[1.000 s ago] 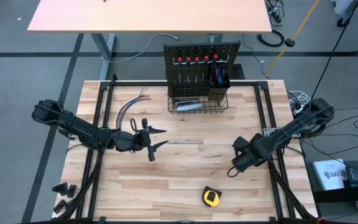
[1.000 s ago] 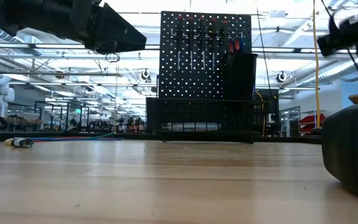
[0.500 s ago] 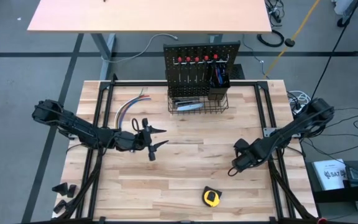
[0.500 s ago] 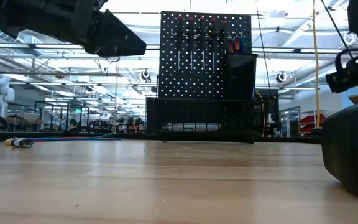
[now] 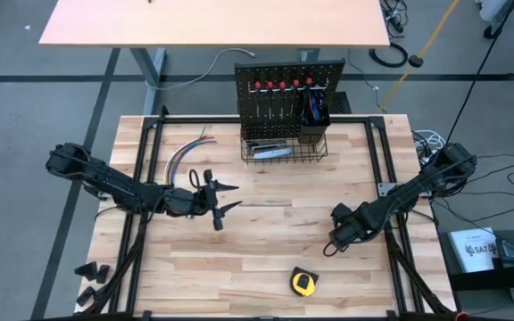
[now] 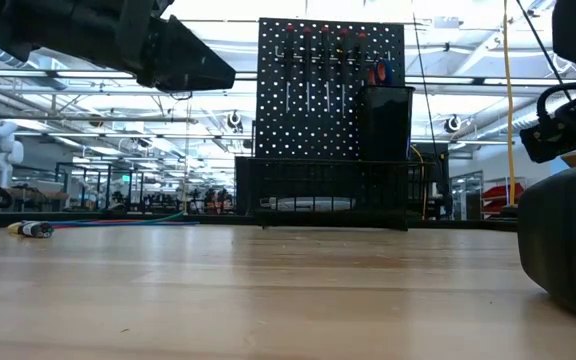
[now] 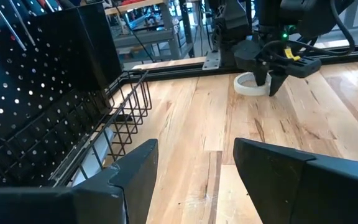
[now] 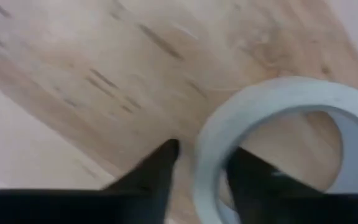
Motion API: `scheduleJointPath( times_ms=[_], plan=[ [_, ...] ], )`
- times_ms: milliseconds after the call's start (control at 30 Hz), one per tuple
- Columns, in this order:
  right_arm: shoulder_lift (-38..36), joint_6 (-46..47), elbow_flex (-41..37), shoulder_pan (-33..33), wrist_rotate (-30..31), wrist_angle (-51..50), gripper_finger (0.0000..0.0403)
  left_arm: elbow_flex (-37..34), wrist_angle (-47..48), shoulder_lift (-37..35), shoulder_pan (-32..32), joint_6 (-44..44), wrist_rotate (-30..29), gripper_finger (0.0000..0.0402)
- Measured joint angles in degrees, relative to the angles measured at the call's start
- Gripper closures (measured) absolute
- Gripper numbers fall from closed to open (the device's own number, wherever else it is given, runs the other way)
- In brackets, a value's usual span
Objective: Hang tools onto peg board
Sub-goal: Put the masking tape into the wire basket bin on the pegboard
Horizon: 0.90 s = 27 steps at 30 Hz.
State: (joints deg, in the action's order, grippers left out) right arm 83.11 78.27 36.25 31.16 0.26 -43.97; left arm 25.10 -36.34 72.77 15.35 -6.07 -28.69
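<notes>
A white tape roll [image 8: 272, 99] lies flat on the wooden table, right of centre [image 7: 248, 88]. My right gripper [image 8: 204, 152] has come down onto it from above [image 7: 267, 79], open, with one finger inside the ring and one outside its wall. In the high view the gripper [image 5: 335, 239] covers the roll. A yellow tape measure [image 5: 303, 283] lies near the front edge. The peg board [image 5: 288, 76] stands at the far edge with red-handled screwdrivers [image 5: 279, 86] hanging on it. My left gripper [image 5: 218, 201] hovers open and empty at mid-left. My right gripper straddles the roll's wall [image 8: 211, 168], fingers pointing down, one finger [image 8: 250, 171] inside the ring and one [image 8: 160, 171] outside. A strip of table shows between the outer finger and the wall. Whether the inner finger touches the wall I cannot tell.
A black wire basket [image 5: 284, 147] at the board's foot holds a silver tool [image 5: 270, 152]; a black cup [image 5: 316, 114] beside the board holds more tools. A bundle of coloured wires [image 5: 186, 156] lies at the far left. Bare wood lies between the arms.
My right gripper has come down and a little toward the table's near edge, onto the tape roll. The left arm has kept still.
</notes>
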Motion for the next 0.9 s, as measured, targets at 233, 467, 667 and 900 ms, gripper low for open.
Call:
scheduleJointPath(
  times_ms=[233,467,667,900],
  plan=[
    [-0.18,-3.83,1.74,-0.08,-0.17,0.98,0.0371,0.0,-1.08,0.0,-0.01,-0.35,7.71,0.0185],
    [-0.34,-23.16,10.52,-0.33,-0.63,20.72,0.0369,0.04,-7.64,1.15,0.0,-5.94,23.68,0.0185],
    [-0.58,-44.54,13.05,-0.45,-6.68,56.22,0.0369,0.04,-21.31,7.82,0.69,-8.53,36.84,0.0185],
    [0.54,-50.46,13.03,-3.84,-9.8,64.84,0.0369,2.9,-32.47,16.44,2.9,-15.92,37.75,0.0185]
  ],
)
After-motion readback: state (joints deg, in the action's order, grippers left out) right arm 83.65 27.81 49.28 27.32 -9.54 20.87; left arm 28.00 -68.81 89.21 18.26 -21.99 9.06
